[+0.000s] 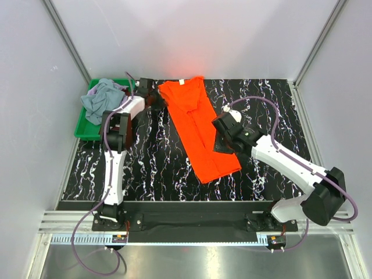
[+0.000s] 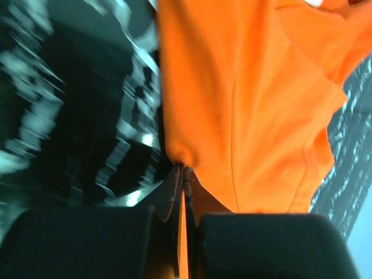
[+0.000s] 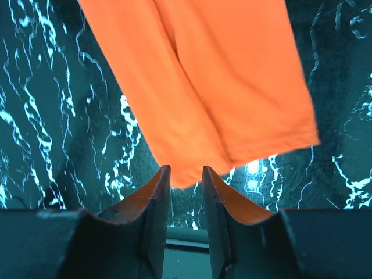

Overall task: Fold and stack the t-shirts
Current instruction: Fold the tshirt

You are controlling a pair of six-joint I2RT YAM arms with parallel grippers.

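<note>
A bright orange-red t-shirt (image 1: 197, 125) lies folded into a long strip, slanting across the black marbled table (image 1: 151, 163). My left gripper (image 1: 157, 102) is at its far left edge. In the left wrist view this gripper (image 2: 183, 170) is shut on a pinch of the orange cloth (image 2: 250, 104). My right gripper (image 1: 222, 145) is over the strip's right edge, lower down. In the right wrist view it (image 3: 185, 174) stands open, with the edge of the orange cloth (image 3: 215, 87) well below its fingertips. A grey-blue t-shirt (image 1: 102, 102) lies crumpled in the bin.
A green plastic bin (image 1: 81, 129) stands at the table's far left edge, right beside the left arm. White walls close in the table on the left, back and right.
</note>
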